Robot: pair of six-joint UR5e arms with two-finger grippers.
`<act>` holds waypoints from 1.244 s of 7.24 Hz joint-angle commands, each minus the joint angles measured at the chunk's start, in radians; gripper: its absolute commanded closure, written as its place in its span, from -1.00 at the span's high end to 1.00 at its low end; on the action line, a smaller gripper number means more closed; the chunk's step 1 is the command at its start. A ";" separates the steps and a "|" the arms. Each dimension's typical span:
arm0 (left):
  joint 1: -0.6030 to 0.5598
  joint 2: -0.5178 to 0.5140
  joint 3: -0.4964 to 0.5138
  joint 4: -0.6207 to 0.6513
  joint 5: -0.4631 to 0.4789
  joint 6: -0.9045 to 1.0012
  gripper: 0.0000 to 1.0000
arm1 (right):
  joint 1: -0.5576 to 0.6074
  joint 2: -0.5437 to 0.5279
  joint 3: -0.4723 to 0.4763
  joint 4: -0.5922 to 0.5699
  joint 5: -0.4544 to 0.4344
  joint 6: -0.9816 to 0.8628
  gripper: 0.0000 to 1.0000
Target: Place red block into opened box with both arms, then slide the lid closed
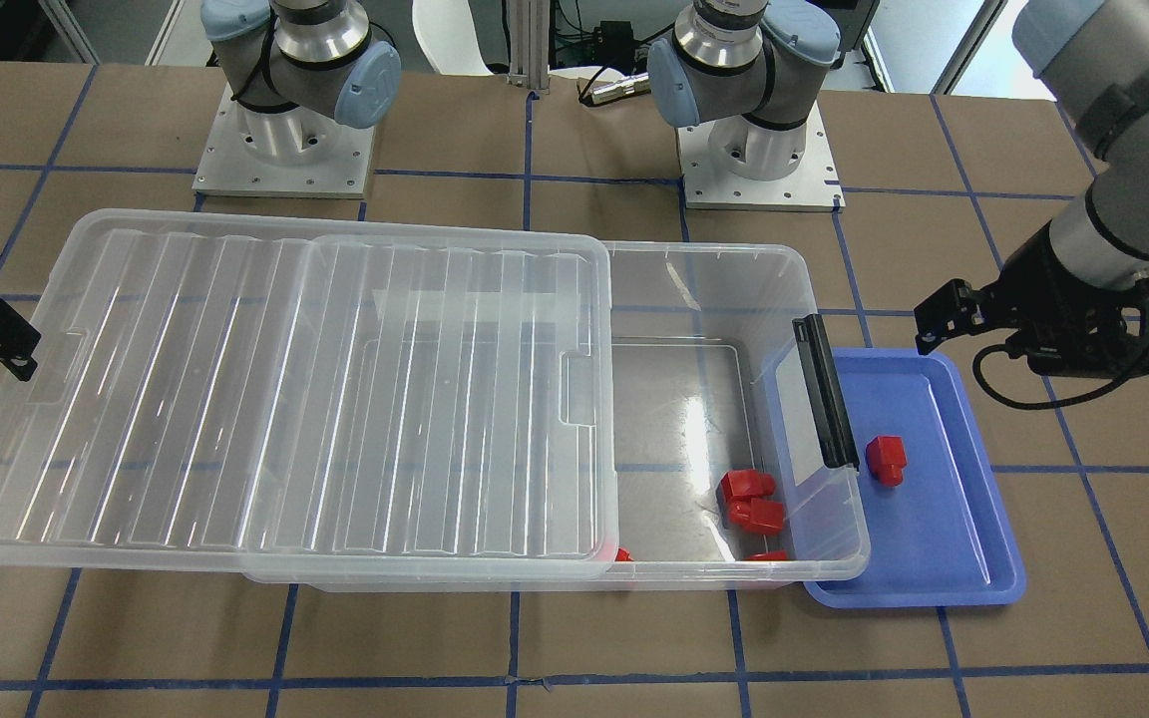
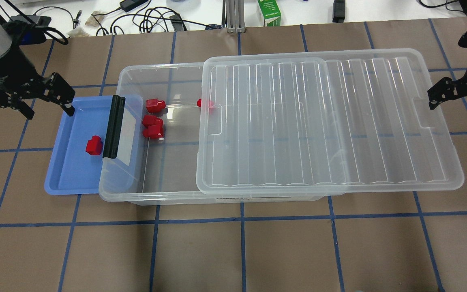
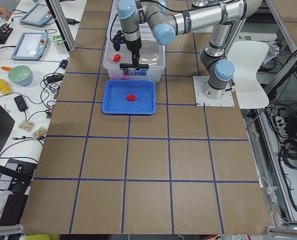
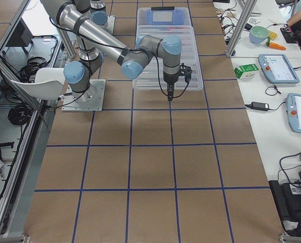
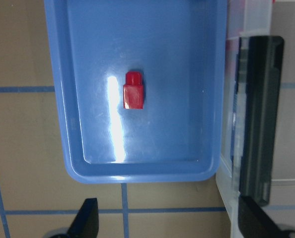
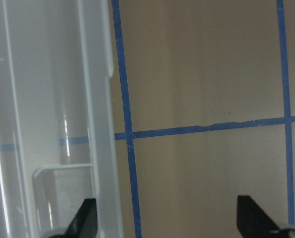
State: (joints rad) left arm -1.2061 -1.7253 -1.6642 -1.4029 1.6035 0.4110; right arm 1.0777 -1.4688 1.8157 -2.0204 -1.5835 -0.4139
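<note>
Red block (image 2: 93, 146): sat alone in the blue tray (image 2: 67, 170), just outside the box's (image 2: 168, 198) latch end.
Other red blocks (image 2: 152, 121): clustered inside the box, close to the black latch (image 2: 114, 126).
Lid (image 2: 330, 121): lay on the box, offset away from the latch; that end stood uncovered.
Left pincer (image 2: 49, 112): spread wide, empty, above the tray's edge.
Right pincer (image 2: 452, 105): wide too, empty, at the lid's overhanging short edge.
Bench (image 2: 258, 251): brown, blue-taped grid.

A small red plastic block (image 2: 206, 103) is half hidden. The ridged clear plastic lid (image 2: 326, 121) covers it with its 9 o'clock edge.
</note>
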 commanded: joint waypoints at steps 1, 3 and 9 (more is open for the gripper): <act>0.054 -0.089 -0.032 0.116 -0.002 0.130 1.00 | 0.005 -0.040 -0.047 0.081 0.005 0.007 1.00; 0.057 -0.161 -0.042 0.168 -0.002 0.143 1.00 | 0.008 -0.096 -0.175 0.312 0.008 0.014 1.00; 0.046 -0.290 -0.100 0.262 -0.014 0.131 1.00 | 0.194 -0.144 -0.328 0.505 0.008 0.198 1.00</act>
State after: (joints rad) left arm -1.1591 -1.9958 -1.7633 -1.1454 1.5912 0.5437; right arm 1.1740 -1.6223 1.5073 -1.5110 -1.5765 -0.3183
